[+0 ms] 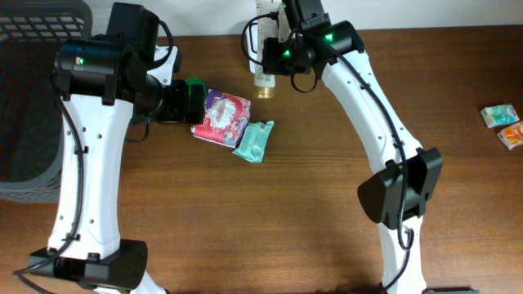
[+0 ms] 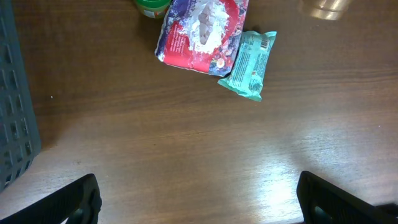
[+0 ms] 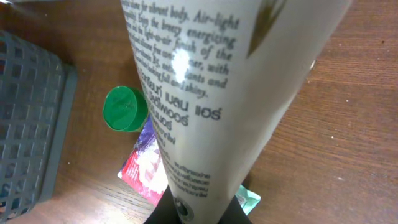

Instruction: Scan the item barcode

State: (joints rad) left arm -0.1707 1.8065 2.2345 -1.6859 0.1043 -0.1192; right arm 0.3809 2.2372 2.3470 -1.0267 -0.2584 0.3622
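At 12 o'clock the right hand [image 3: 199, 218] pinches a tube [image 3: 236, 74], the left hand [image 2: 202, 202] spread; next, its barcode likely needs turning into view.

Robotics lab bench, staged like a shop checkout. Wood-grain table [image 1: 310, 163] sat against a plain white wall [image 1: 425, 12]. Left arm [image 1: 90, 163] and right arm [image 1: 368, 106], both white, were based at the near edge. Grey mesh basket [image 1: 24, 106] stood at left. Retail goods were present: printed tube [image 3: 217, 93], red-and-purple pack [image 1: 222, 117], teal packet [image 1: 254, 140], small packets [image 1: 498, 115] far right.
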